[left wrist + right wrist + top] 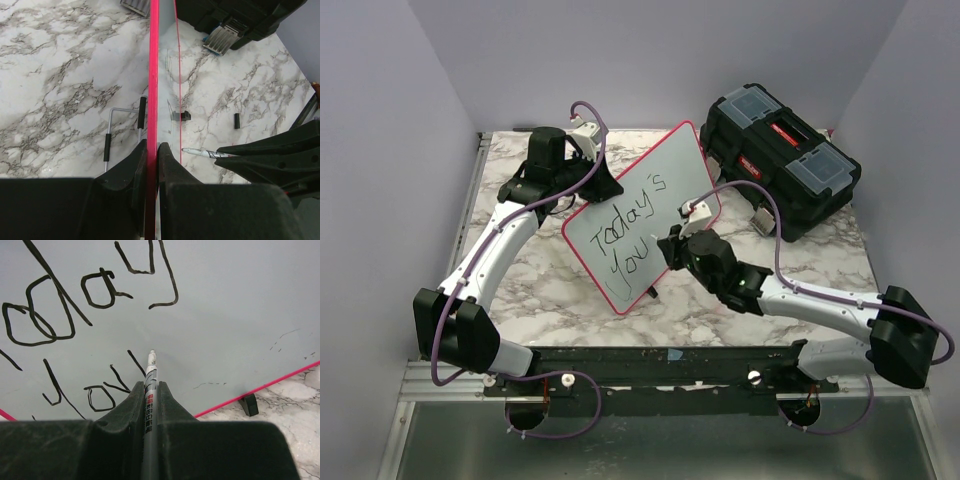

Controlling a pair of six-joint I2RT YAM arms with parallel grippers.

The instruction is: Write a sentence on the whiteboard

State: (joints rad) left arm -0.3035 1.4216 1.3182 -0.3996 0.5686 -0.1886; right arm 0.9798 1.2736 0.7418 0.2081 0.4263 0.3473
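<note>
The whiteboard (672, 165) stood tilted on its edge in the middle of the marble table (535, 285), with its written face turned toward the right arm. The left claw (152, 150) was clenched on the board's red rim. In the left wrist view the board showed edge-on, with one finger on each side of the rim. In the top view this grip sat at the board's far left edge.

The right claw (150, 392) was clamped on a marker (150, 371) that ran out between its fingers toward the board's face. The marker's tip lay just beside the last stroke of the lower line. Whether the tip touched the surface could not be told.

The sentence (632, 232) read "Today's" on the upper line and "You" below it, with one more short stroke after that. A black toolbox (782, 160) with grey latches sat on the table behind the board, to the right, apart from both claws.
</note>
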